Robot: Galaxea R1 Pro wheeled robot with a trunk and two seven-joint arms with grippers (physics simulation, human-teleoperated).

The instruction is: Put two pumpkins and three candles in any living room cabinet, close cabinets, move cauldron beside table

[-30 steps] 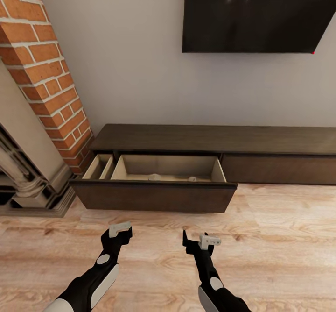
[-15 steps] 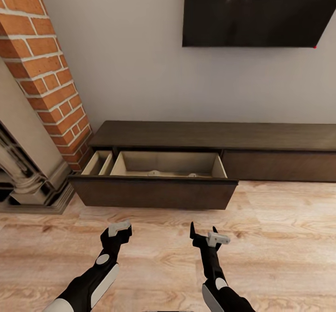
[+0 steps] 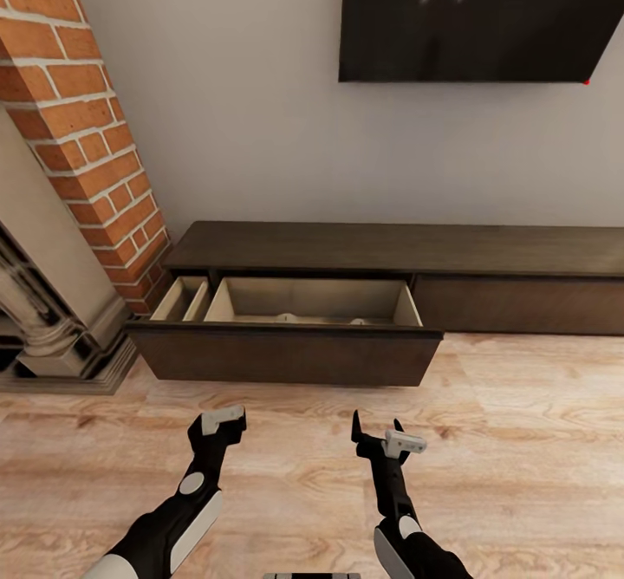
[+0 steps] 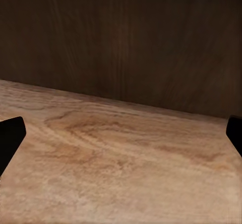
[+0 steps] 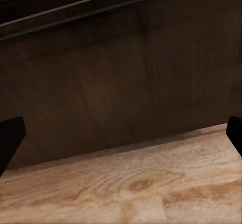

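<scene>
Against the white wall (image 3: 251, 128), the dark-brown cabinet (image 3: 390, 254) shows one beige-lined drawer (image 3: 286, 349) out; both empty hands spread wide.

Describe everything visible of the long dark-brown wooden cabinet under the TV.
The long, low dark-brown wooden cabinet runs along the white wall, its left end by the brick column. Fronts are flat and handleless. Its wide left drawer is pulled out over the light wood floor, showing a light beige interior split into a narrow left compartment and a wide one. Two pale rounded tops peek above the drawer front; too little shows to identify them. The right drawer front is shut. Both grippers hang short of it.
</scene>
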